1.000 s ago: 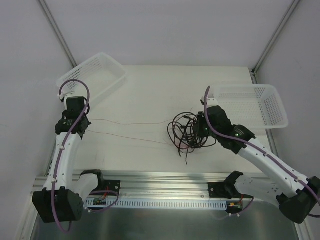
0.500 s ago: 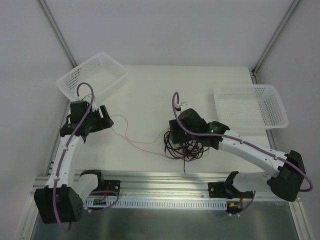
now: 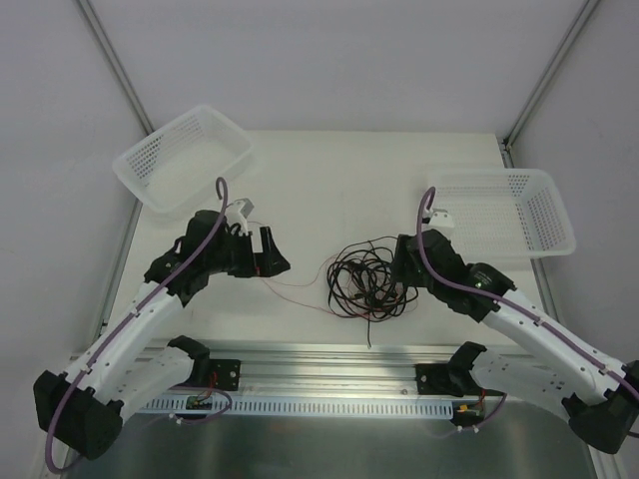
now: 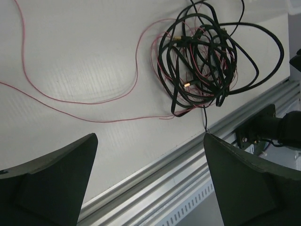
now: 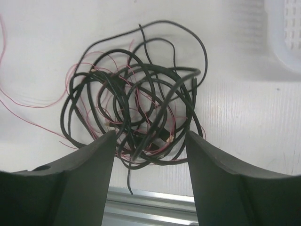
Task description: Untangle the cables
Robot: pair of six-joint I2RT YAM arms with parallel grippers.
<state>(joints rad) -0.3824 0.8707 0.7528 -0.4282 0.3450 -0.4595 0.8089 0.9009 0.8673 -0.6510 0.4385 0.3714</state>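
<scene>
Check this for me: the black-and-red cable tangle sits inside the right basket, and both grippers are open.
Not right. The cable tangle lies on the table beside the right basket, not inside it; the top external view shows that basket holding nothing. The left gripper and right gripper are indeed open.

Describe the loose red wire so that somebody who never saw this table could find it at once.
On the white table, near its front edge, lies a dark tangle of cables. From its left side a red wire runs out over the table. It alone lies in open curves, far thinner than the black ones.
</scene>
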